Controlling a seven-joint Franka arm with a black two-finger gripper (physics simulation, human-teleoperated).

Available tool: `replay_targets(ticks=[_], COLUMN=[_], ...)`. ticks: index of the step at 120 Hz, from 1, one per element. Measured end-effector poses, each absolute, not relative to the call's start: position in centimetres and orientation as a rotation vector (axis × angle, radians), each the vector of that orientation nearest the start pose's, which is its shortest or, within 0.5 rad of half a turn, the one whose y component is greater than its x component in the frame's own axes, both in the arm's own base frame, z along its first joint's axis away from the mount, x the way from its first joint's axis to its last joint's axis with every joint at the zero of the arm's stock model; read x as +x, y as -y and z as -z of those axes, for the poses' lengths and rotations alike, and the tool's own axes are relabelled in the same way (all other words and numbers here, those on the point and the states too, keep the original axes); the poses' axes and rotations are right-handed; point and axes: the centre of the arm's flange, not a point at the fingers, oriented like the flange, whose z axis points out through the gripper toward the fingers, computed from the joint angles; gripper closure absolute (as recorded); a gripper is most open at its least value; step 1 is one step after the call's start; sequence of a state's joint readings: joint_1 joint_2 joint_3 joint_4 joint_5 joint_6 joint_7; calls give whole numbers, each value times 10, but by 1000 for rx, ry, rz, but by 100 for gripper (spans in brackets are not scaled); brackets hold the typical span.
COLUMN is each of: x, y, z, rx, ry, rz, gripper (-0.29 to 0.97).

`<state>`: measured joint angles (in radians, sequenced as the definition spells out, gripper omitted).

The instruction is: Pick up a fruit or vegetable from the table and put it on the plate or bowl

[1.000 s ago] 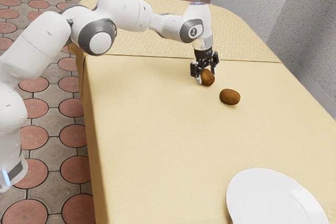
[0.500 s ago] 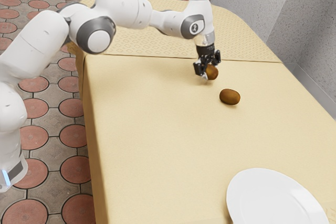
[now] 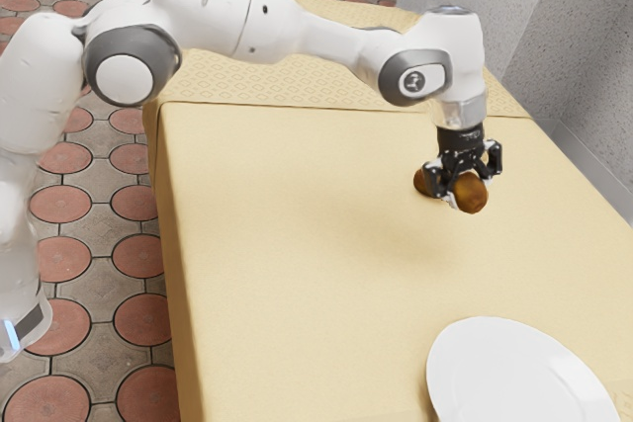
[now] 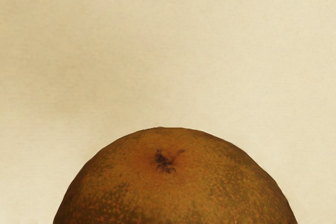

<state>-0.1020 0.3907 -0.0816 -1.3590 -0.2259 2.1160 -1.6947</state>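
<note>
Since a second ago the white arm has swung from the far part of the tan cloth-covered surface (image 3: pixel 297 274) toward the round white plate (image 3: pixel 514 375). It has brought the brown, fuzzy, oval kiwi (image 3: pixel 473 195) with it. The black fingers (image 3: pixel 445 173) stand about one fruit-width apart and pinch that kiwi from two sides, so it hangs off the surface, nearer the plate than before but well apart from it. In the wrist view the kiwi (image 4: pixel 173 182) sits just under the hand, with bare surface (image 4: pixel 157 40) beyond it.

A second brown kiwi (image 3: pixel 425 182) lies on the surface on the side of the fingers away from the plate. It is partly hidden behind them, and from this angle I cannot tell whether it touches the carried fruit or only lines up with it.

The step in hand looks like the carry: the pick is done and the placing is not. The next move calls for travelling on until the fruit is over the plate's middle, then descending close to it. The fingers should part only then, since a rounded fruit dropped from height would likely roll off so shallow a plate.
</note>
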Motion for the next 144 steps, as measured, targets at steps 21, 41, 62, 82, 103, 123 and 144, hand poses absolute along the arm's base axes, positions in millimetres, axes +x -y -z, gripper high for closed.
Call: replay_targets(ticks=[21,41,62,82,103,123,144], x=[702,688,673,667,670,674,659], y=[246,334,388,403,401,391,307], z=[-532,-510,-495,-494,-492,-493,-581], rx=[1990,2054,2078,2062,2037,2016,1961], ry=[-1782,-1681,-1619,-1609,-1624,-1643,-1735], rz=[-4,28,27,20,9,-18,-184], gripper=[44,45,42,41,22,7,2])
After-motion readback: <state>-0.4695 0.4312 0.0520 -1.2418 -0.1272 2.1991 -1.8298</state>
